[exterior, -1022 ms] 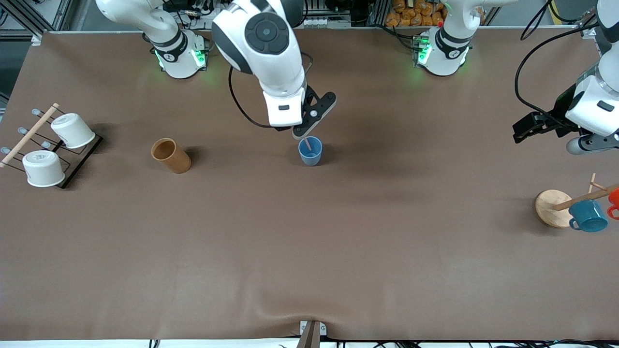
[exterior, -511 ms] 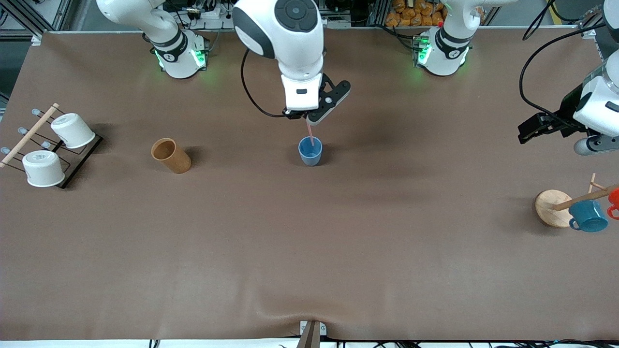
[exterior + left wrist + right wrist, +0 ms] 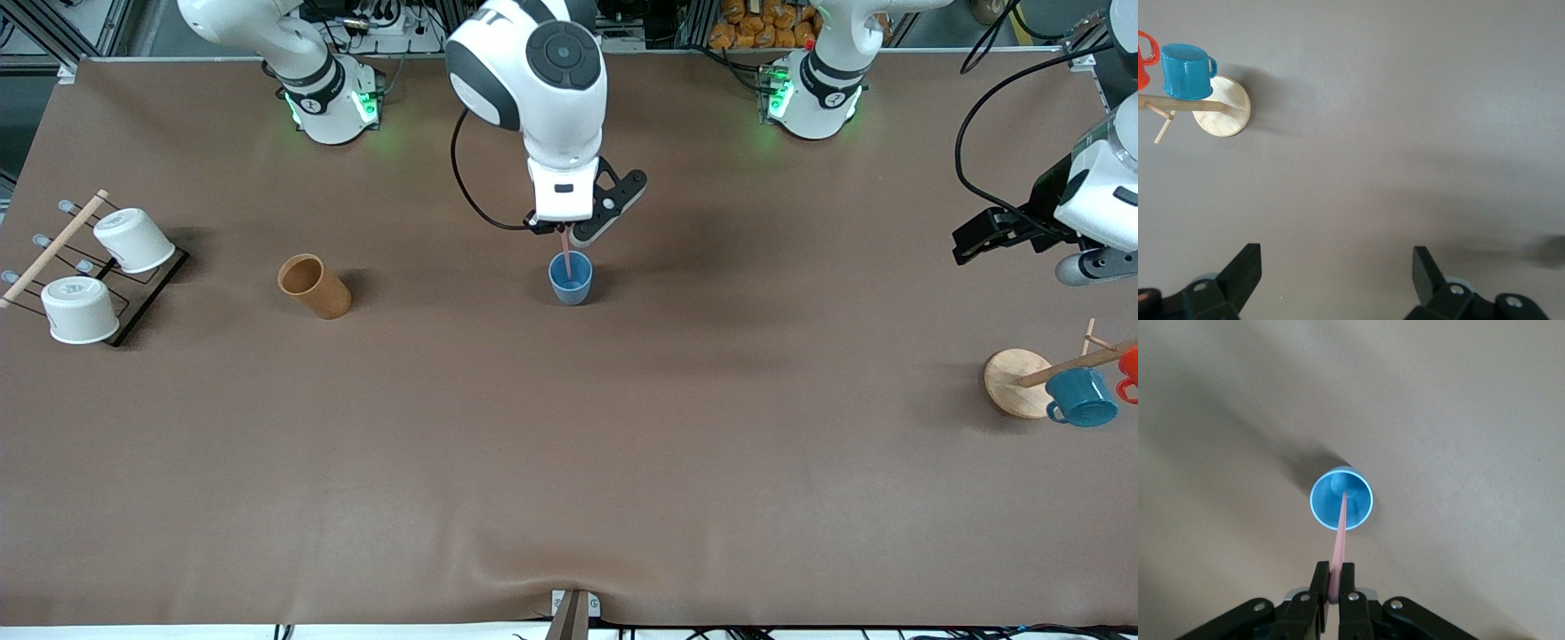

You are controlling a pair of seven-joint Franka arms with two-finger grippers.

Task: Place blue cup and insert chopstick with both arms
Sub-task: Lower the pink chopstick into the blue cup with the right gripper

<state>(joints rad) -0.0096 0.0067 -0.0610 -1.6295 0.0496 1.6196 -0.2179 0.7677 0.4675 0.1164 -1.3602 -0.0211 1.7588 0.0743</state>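
1. Note the change: half a second ago the right gripper [image 3: 565,228] held the chopstick [image 3: 567,249] higher, with only its tip at the rim of the blue cup [image 3: 570,278]. It has since come down, and the wrist view shows the lower end inside the cup mouth [image 3: 1341,498].
2. Confirm the grip: the right fingers [image 3: 1319,585] are clamped on the upper end of the chopstick [image 3: 1339,550]. Insertion appears nearly complete; release is probably the step left.
3. Locate the blue cup: it stands upright on the brown bench [image 3: 569,462], near its middle, directly under the right gripper.
4. Check the left gripper [image 3: 978,236]: it waits over the bench at the left arm's end, off to one side of the wooden mug stand [image 3: 1013,380], with its fingers [image 3: 1243,265] spread apart and holding nothing.
5. Observe materials: the cup is smooth, round and slightly tapered, with a paler interior. The chopstick is a thin, straight, pale-pink stick. The bench covering is matte and slightly wrinkled.
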